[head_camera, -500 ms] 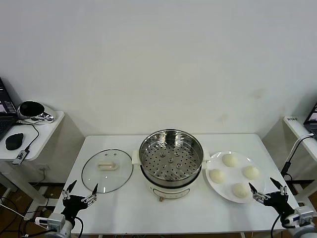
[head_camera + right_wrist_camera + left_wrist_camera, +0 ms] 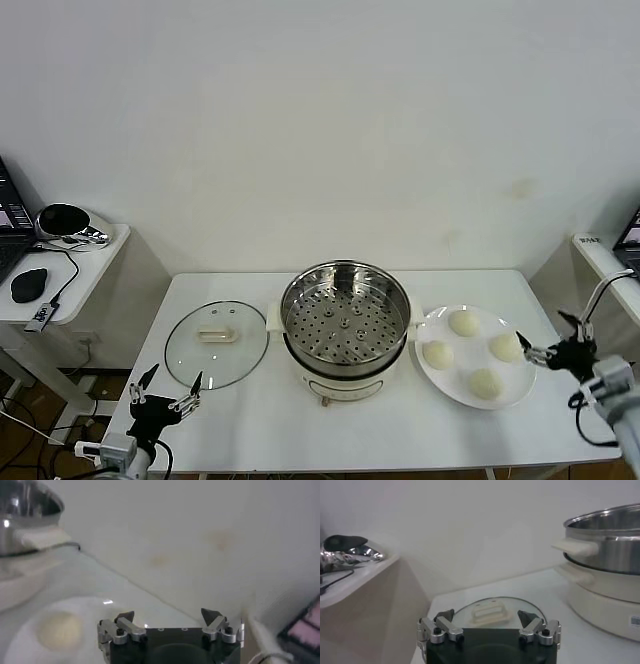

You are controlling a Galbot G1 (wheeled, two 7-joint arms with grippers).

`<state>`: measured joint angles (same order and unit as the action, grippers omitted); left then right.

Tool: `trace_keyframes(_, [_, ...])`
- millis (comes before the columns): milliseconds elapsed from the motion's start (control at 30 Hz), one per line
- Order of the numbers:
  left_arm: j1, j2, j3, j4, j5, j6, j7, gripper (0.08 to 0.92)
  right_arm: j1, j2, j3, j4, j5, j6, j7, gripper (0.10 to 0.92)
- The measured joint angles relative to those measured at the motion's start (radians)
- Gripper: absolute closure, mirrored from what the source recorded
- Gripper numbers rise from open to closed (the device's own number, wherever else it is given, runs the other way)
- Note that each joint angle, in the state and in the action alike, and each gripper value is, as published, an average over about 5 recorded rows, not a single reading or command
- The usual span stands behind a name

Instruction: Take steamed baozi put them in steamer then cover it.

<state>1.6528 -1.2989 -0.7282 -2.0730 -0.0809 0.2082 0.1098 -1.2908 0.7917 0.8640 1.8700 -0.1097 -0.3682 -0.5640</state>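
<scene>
The steamer [image 2: 345, 325], a shiny steel pot with a perforated tray on a white base, stands mid-table with nothing in it. Several cream-white baozi [image 2: 463, 322] lie on a white plate [image 2: 430, 378] to its right. The glass cover [image 2: 217, 343] lies flat to its left. My right gripper [image 2: 545, 330] hovers open just off the plate's right rim, beside the rightmost bun [image 2: 507, 346]. The right wrist view shows that gripper [image 2: 169, 614] empty, with one bun [image 2: 59, 629] ahead. My left gripper [image 2: 172, 385] is open at the table's front left, facing the cover's handle [image 2: 491, 613]. In that view the gripper [image 2: 485, 617] is empty.
A side table [image 2: 95, 262] on the left carries a black mouse [image 2: 28, 285] and a shiny dark object [image 2: 65, 222]. Another shelf [image 2: 600, 255] stands at the far right. The steamer's side handle [image 2: 575, 546] juts toward the cover. A white wall runs behind the table.
My right gripper has moved from the table's front right corner back to the plate's right rim, beside the rightmost bun. The left gripper has barely shifted.
</scene>
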Motion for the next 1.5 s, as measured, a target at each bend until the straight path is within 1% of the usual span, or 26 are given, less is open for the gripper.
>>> trace_keyframes(100, [0.009, -0.008, -0.004, -0.014, 0.007, 0.001, -0.001, 0.177, 0.105, -0.051, -0.052, -0.047, -0.098, 0.021, -0.116, 0.203])
trace_keyframes(267, [0.025, -0.025, -0.007, -0.031, 0.016, 0.002, -0.005, 0.177, 0.307, -0.119, -0.187, -0.143, -0.211, 0.084, -0.28, 0.203])
trace_keyframes(433, [0.039, -0.043, -0.009, -0.052, 0.028, 0.009, -0.014, 0.177, 0.533, -0.147, -0.395, -0.253, -0.29, 0.151, -0.397, 0.203])
trace_keyframes(567, [0.05, -0.057, -0.014, -0.074, 0.034, 0.015, -0.018, 0.177, 0.717, -0.144, -0.586, -0.358, -0.336, 0.201, -0.463, 0.203])
trace_keyframes(767, [0.066, -0.074, -0.028, -0.105, 0.036, 0.025, -0.023, 0.177, 0.93, -0.107, -0.846, -0.517, -0.37, 0.265, -0.538, 0.203])
trace_keyframes(933, [0.076, -0.083, -0.034, -0.113, 0.038, 0.028, -0.029, 0.177, 1.028, -0.072, -0.977, -0.62, -0.381, 0.297, -0.588, 0.203])
trace_keyframes(1300, [0.082, -0.103, -0.028, -0.134, 0.04, 0.038, -0.019, 0.177, 1.114, 0.018, -1.062, -0.833, -0.414, 0.372, -0.642, 0.203])
trace_keyframes(1500, [0.088, -0.104, -0.03, -0.139, 0.04, 0.04, -0.019, 0.177, 1.127, 0.056, -1.081, -0.91, -0.434, 0.399, -0.65, 0.203])
